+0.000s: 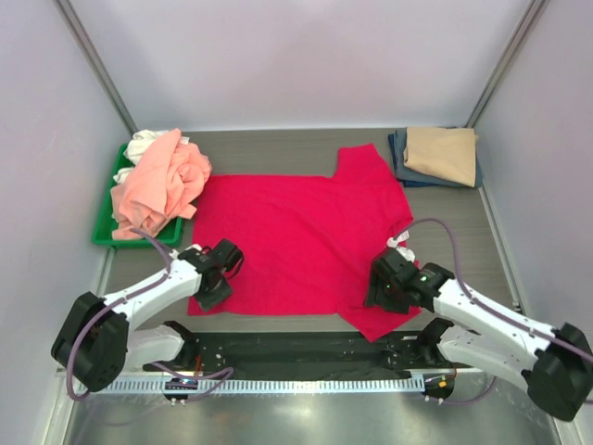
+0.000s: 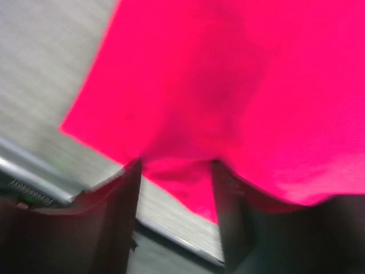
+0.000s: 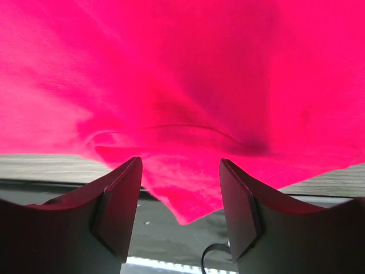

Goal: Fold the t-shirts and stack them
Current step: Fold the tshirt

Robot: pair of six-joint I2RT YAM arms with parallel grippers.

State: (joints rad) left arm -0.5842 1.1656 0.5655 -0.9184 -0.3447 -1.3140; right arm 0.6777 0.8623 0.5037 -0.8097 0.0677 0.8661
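red shirt (image 1: 296, 241): spread flat at table centre, sleeves toward 12 and 5 o'clock.
left arm: low, elbow bent, reaching toward 1 o'clock; left gripper (image 1: 213, 292) at the shirt's 7 o'clock corner, fingers (image 2: 122, 211) apart, hem between them.
right arm: low, reaching toward 10 o'clock; right gripper (image 1: 380, 292) at the 5 o'clock sleeve, fingers (image 3: 120, 205) apart, cloth between them.
other shirts: pink pile (image 1: 157, 185) at 10 o'clock; folded tan shirt (image 1: 440, 153) on navy shirt (image 1: 400, 159) at 1 o'clock.
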